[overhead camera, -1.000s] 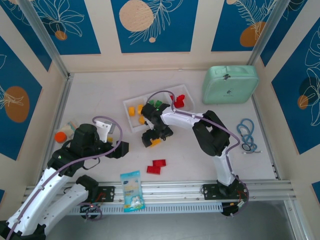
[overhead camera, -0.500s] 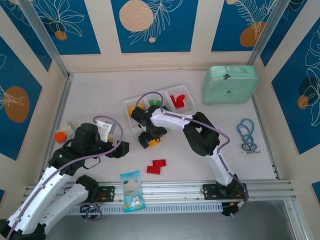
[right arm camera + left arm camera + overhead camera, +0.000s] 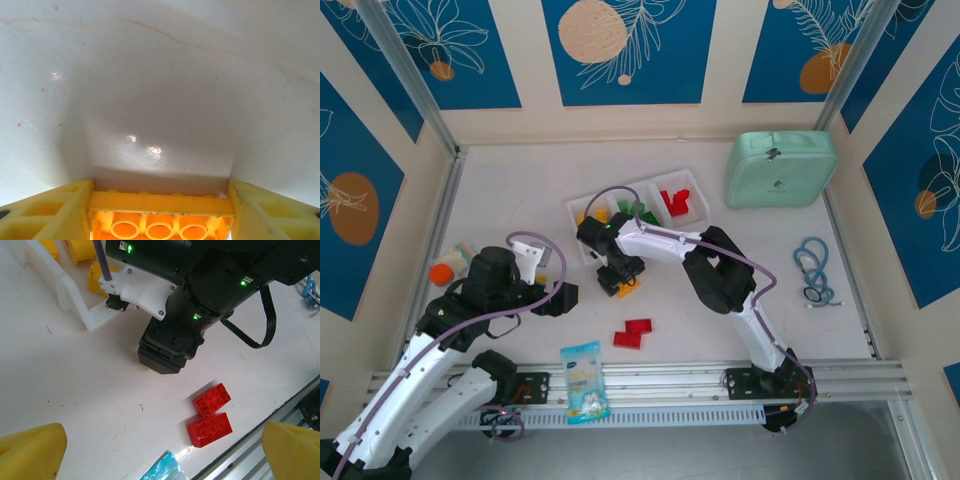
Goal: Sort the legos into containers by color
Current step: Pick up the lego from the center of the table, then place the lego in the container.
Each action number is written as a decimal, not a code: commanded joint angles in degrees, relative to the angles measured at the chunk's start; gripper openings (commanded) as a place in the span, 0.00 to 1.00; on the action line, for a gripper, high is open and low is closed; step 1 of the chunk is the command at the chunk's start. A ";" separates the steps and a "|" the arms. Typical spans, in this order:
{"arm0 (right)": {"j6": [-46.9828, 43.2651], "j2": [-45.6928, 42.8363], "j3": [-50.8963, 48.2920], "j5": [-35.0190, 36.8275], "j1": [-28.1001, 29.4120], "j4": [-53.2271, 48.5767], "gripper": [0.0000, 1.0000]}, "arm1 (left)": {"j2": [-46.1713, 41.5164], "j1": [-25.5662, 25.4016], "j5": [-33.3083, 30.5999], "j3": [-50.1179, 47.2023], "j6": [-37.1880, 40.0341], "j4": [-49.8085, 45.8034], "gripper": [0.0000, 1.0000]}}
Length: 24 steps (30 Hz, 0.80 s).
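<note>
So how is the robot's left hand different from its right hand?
The left hand is wide open with nothing between its fingers; the right hand has a yellow brick squeezed between its own. The left hand hangs higher, over bare table near two red bricks; the right hand is low by the tray. Both have yellow fingers.
</note>
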 commanded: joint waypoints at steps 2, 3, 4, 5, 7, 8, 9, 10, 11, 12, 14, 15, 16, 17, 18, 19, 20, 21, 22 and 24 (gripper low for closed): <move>-0.56 -0.60 -1.82 1.82 -1.09 -2.17 0.55 | -0.18 0.23 -0.51 -0.02 1.20 -0.04 0.99; -0.47 -1.42 -1.83 1.25 -1.46 -1.89 0.55 | -0.18 0.24 -0.51 -0.02 1.20 -0.03 0.99; -0.45 -2.30 -1.87 0.68 -1.75 -1.67 0.54 | -0.23 0.24 -0.51 -0.01 1.21 -0.08 0.99; -0.36 -2.98 -1.79 0.28 -2.07 -1.59 0.54 | -0.30 0.23 -0.51 -0.01 1.21 -0.07 0.99; -0.36 -4.55 -1.51 -0.43 -2.84 -1.58 0.54 | -0.41 0.23 -0.52 -0.02 1.21 -0.06 0.99; -0.36 -5.32 -1.31 -0.73 -3.21 -1.57 0.54 | -0.45 0.23 -0.58 -0.02 1.21 -0.03 0.99; -0.36 -6.12 -1.18 -0.99 -3.58 -1.51 0.54 | -0.55 0.19 -0.69 -0.02 1.21 -0.09 0.99; -0.32 -6.84 -0.95 -1.23 -3.97 -1.41 0.54 | -0.56 0.28 -0.69 -0.07 1.21 -0.09 0.99; -0.32 -7.68 -0.77 -1.52 -4.35 -1.10 0.54 | -0.49 0.28 -0.69 -0.03 1.16 -0.02 0.99; -0.23 -8.53 -0.56 -1.93 -4.73 -0.61 0.54 | -0.56 0.23 -0.69 -0.02 1.21 -0.08 0.99; -0.03 -10.34 -0.40 -3.07 -5.41 1.54 0.52 | -0.52 0.23 -0.73 -0.02 1.21 -0.07 0.99; 0.08 -11.22 -0.38 -4.15 -5.75 3.18 0.52 | -0.56 0.23 -0.69 -0.02 1.21 -0.04 0.99; 0.22 -11.75 -0.14 -5.07 -6.09 4.45 0.52 | -0.60 0.23 -0.69 -0.02 1.21 -0.07 0.99; 0.14 -12.14 0.34 -6.21 -6.43 6.08 0.51 | -0.61 0.28 -0.69 -0.02 1.25 -0.04 0.99; -0.37 -12.26 0.86 -7.01 -6.56 7.79 0.51 | -0.63 0.23 -0.74 -0.02 1.23 -0.06 0.99; -0.88 -12.22 1.44 -7.17 -6.61 9.25 0.51 | -0.73 0.24 -0.78 -0.02 1.22 -0.04 0.99; -1.66 -11.87 2.18 -7.25 -6.69 10.79 0.51 | -0.81 0.23 -0.78 -0.02 1.29 0.06 0.99; -2.25 -11.35 3.15 -7.55 -7.02 12.29 0.51 | -0.83 0.26 -0.78 -0.02 1.25 0.00 0.99; -2.38 -10.61 4.21 -7.86 -7.25 13.22 0.51 | -0.91 0.28 -0.78 -0.03 1.25 0.00 0.99; -1.71 -8.69 6.82 -10.47 -8.59 15.12 0.53 | -0.97 0.26 -0.65 -0.10 1.28 0.18 0.99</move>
